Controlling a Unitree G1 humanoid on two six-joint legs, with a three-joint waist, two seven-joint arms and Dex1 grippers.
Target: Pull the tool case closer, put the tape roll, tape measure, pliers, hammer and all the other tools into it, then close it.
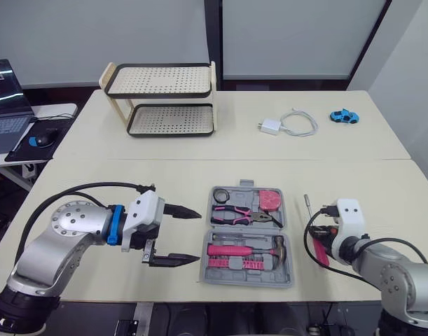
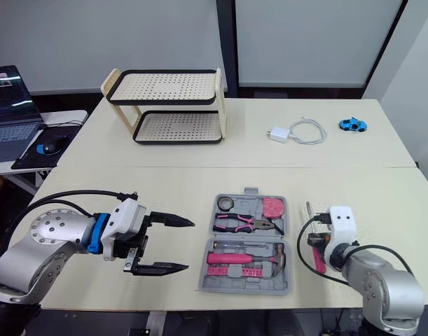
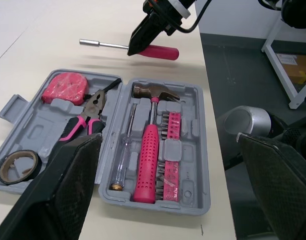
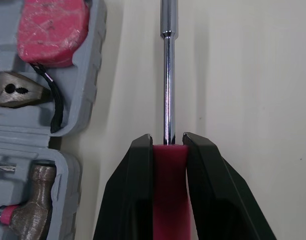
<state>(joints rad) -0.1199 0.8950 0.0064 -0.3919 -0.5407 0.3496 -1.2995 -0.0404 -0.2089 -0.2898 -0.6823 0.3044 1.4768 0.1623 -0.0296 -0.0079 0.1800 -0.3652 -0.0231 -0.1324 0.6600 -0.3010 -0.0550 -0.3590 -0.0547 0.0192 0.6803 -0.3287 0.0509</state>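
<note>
The grey tool case [image 1: 246, 273] lies open near the table's front edge. In it are a tape roll [image 1: 222, 194], a pink tape measure [image 1: 272, 199], pink-handled pliers [image 1: 236, 213], a pink hammer [image 1: 243, 249] and a bit rack [image 3: 172, 150]. Right of the case lies a pink-handled screwdriver [image 4: 168, 80] with a steel shaft. My right gripper [image 4: 168, 142] is shut on its pink handle. My left gripper [image 1: 180, 236] hangs open just left of the case, holding nothing.
A two-tier perforated rack [image 1: 164, 98] stands at the back left. A white charger with cable [image 1: 287, 124] and a blue toy car [image 1: 344, 116] lie at the back right. A laptop [image 1: 5, 105] and mouse sit on a side desk.
</note>
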